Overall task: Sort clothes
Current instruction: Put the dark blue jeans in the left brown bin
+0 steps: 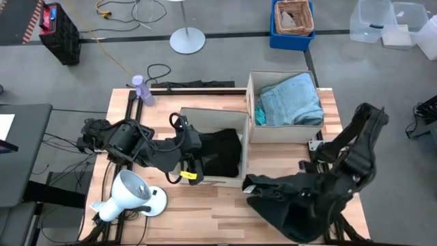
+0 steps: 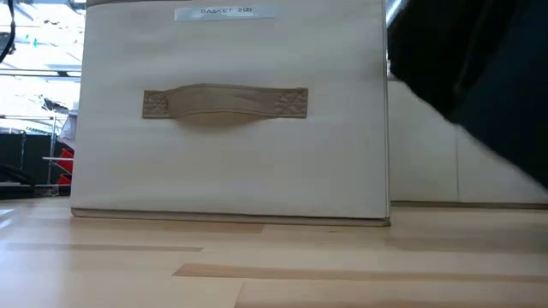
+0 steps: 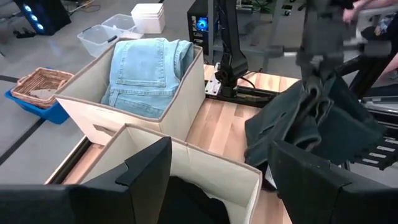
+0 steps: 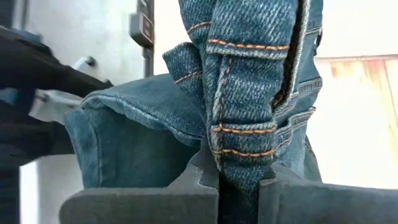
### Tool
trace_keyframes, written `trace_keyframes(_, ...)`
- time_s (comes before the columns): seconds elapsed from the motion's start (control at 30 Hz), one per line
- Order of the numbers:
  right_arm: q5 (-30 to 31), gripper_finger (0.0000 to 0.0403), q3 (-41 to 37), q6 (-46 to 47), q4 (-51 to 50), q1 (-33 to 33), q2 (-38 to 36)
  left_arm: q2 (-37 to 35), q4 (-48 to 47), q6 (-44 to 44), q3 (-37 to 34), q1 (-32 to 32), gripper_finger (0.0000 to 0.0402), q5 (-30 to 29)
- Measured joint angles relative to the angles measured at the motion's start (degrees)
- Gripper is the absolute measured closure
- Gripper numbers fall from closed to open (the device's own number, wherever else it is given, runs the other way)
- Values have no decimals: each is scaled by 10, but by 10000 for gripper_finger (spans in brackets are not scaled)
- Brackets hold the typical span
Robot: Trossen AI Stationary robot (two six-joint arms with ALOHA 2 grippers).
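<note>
One orange-stitched seam of dark charcoal jeans [image 4: 242, 112] between right fingers [image 4: 149, 202]

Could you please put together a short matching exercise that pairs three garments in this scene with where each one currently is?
Things:
1. light blue jeans
2. black garment
3. dark charcoal jeans

Places:
A. clamped in the right tool, hanging over the table's front right part
B. folded in the far beige box
C. inside the near beige box, beside the left tool

Pairs: 1-B, 2-C, 3-A
</note>
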Motion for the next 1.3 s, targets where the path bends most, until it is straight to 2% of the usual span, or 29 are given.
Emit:
trace_keyframes(0.5,5,375,0,-72,72,0,-141,0,1,-1,0,0,146,0)
trace_keyframes(0.67,59,375,1,-142,153,0,-183,-2,1,-58,0,1,146,0)
trace_keyframes(0.8,138,375,1,-195,212,-6,-204,-15,-2,-103,0,3,146,1)
trace_keyframes(0.9,173,376,1,-247,280,-24,-204,-31,-1,-116,0,2,146,0)
trace_keyframes(1.13,180,376,1,-400,481,-103,-164,-76,-1,-107,0,1,146,-3)
trace_keyframes(1.3,175,376,1,-433,574,-163,-126,-105,-2,-102,0,1,145,-8)
